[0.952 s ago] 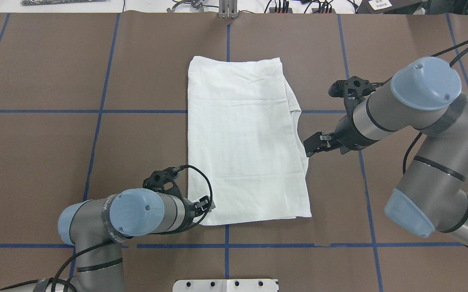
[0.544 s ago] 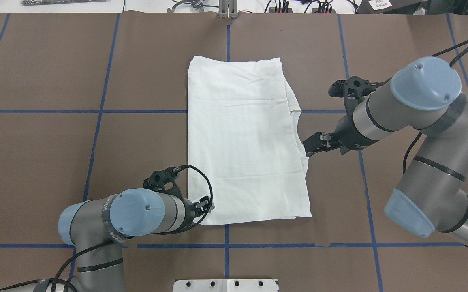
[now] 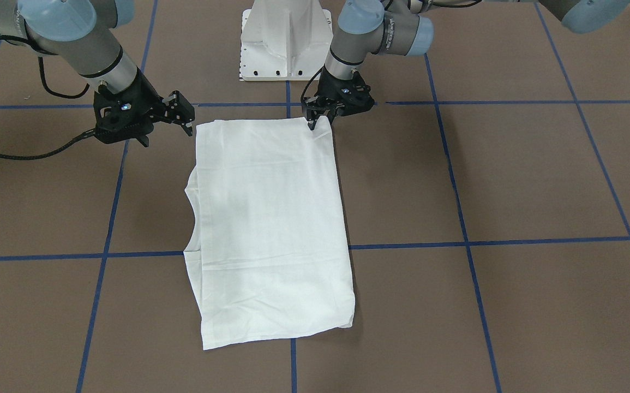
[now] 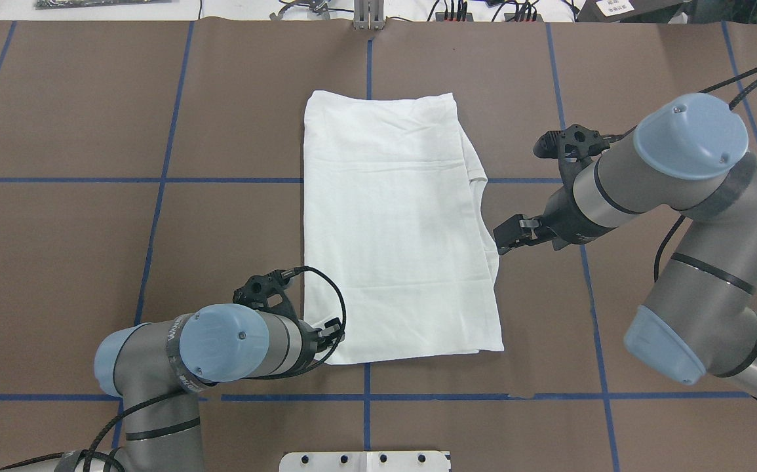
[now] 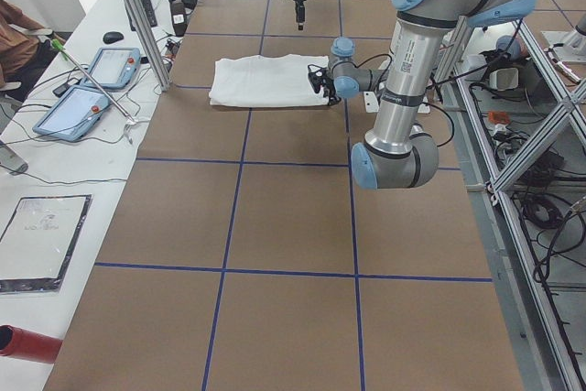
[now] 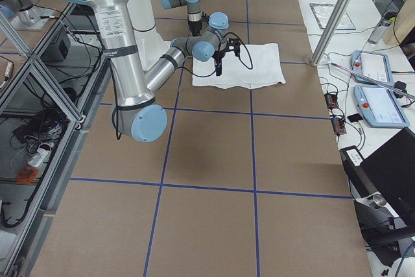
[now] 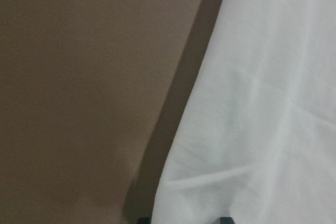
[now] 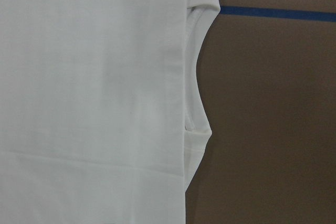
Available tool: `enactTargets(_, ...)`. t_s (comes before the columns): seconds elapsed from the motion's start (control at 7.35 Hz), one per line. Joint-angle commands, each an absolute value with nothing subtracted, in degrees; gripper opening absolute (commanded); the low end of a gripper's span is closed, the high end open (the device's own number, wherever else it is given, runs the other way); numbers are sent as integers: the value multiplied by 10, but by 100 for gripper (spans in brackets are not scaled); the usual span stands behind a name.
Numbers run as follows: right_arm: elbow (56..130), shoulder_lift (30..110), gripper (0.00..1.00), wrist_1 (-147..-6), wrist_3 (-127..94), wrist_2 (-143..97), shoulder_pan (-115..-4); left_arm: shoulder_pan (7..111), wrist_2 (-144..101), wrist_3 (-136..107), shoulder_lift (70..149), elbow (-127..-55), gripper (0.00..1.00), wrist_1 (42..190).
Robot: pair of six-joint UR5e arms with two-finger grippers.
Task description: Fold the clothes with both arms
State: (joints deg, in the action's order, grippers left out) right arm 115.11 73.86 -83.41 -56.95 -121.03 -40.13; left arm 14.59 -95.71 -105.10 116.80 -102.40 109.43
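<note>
T-shirt [image 4: 398, 229] corner between parted left claw [image 4: 335, 331] tips; right claw [image 4: 499, 244] parted.

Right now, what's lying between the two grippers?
The folded white shirt: in the overhead view the left gripper sits at its near corner, the right gripper beside its collar edge.

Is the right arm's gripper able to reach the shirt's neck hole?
Probably yes. The right gripper hangs just beside the shirt, near its collar, with only bare table between them and nothing blocking.
</note>
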Motion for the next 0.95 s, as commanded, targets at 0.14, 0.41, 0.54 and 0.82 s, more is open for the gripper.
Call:
enactTargets(0.14,1151,738,100,-834,-570,-1210,-401,147,-956,-1050,1167,-1025,16,1094)
enactTargets(0.41,1151,736,100,-834,-592,-1209,-399,150,-956,-1050,1167,-1028,0,1093)
enactTargets(0.54,1153,733,100,-834,-625,-1205,-387,153,-957,-1050,1168,-1031,0,1092)
enactTargets(0.82,1157,720,100,-835,-796,-1125,-311,155,-958,-1050,1168,-1046,0,1089)
